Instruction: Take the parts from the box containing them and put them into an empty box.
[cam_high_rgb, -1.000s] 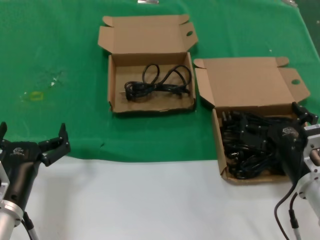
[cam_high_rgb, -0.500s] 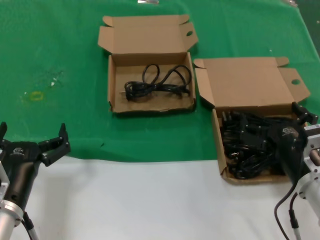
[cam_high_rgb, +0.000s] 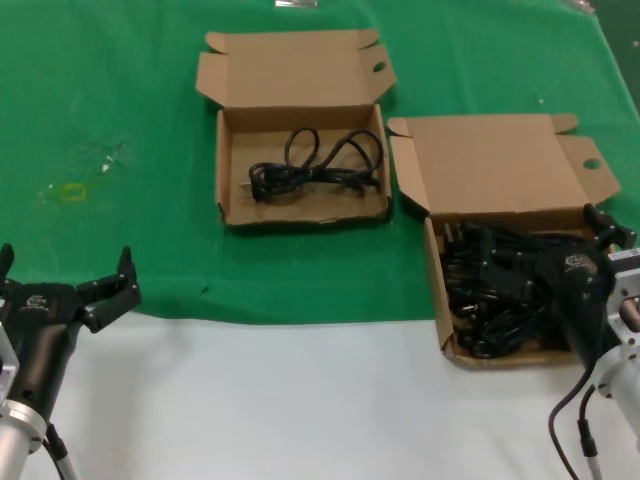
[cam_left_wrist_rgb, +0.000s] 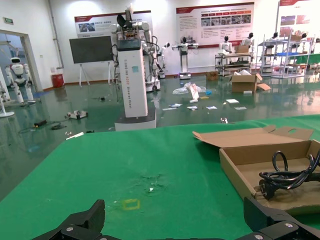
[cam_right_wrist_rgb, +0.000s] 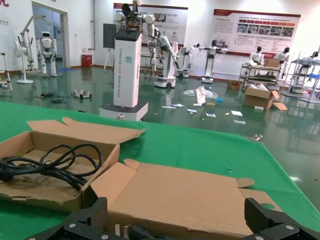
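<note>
Between eight and nine o'clock in the head view, the left gripper (cam_high_rgb: 68, 275) hangs over the near edge of the green cloth-covered table (cam_high_rgb: 120, 120), where the green meets a white strip (cam_high_rgb: 300, 400); its black fingers are spread wide apart and hold nothing. At about four o'clock, the right gripper (cam_high_rgb: 605, 235) sits over the near right-hand shallow brown corrugated-cardboard box (cam_high_rgb: 436, 262), which is heaped with tangled black power cords (cam_high_rgb: 490, 290). The right wrist view shows its fingers (cam_right_wrist_rgb: 82, 220) set far apart above the box's tray, but whether either tip touches a cord cannot be told, as the gripper body hides that spot from the head camera. This box's hinged lid (cam_high_rgb: 490, 165) lies folded back toward twelve o'clock, a small round hole in its right tab.

Farther off, around eleven o'clock from the full box and just beside its lid, the second shallow brown cardboard box (cam_high_rgb: 228, 160) also lies open with its lid flat behind it. One loosely coiled black cord with a plug (cam_high_rgb: 315, 165) rests on its floor.
</note>
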